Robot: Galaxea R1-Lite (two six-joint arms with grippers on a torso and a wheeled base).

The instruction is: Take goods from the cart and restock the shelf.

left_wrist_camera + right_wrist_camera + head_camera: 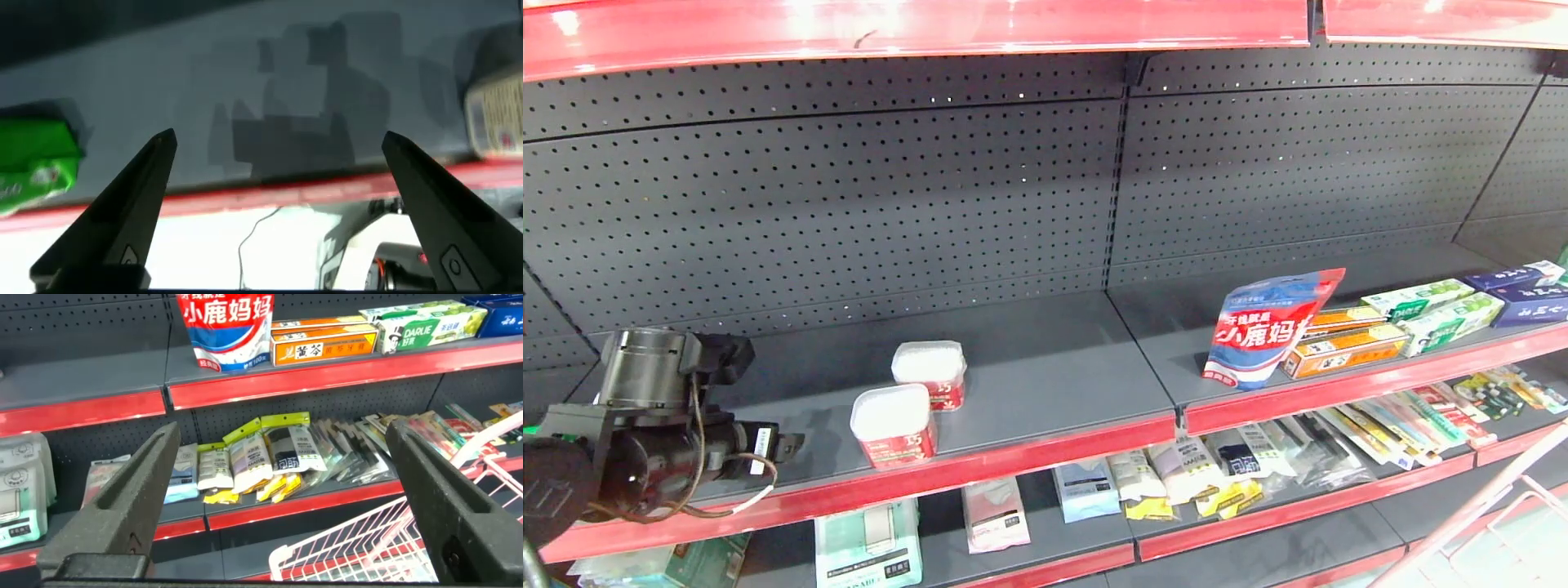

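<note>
Two white tubs with red labels stand on the grey shelf (1045,367), one at the front edge (894,425) and one behind it (929,371). A blue and red pouch (1270,327) leans against orange toothpaste boxes (1343,347) further right. My left gripper (278,139) is open and holds nothing, hovering low over the shelf's left end near its red front edge (327,192); the left arm (654,441) sits left of the front tub. My right gripper (282,429) is open and holds nothing, above the pink wire cart (368,547) and facing the pouch (225,327) and the lower shelf.
Green and blue toothpaste boxes (1454,314) fill the shelf's right end. The lower shelf holds hanging packets (1176,478) and toothbrush packs (1405,416). A green packet (37,167) lies by my left gripper. The cart's rim (1486,514) shows at bottom right. A red shelf (915,28) overhangs above.
</note>
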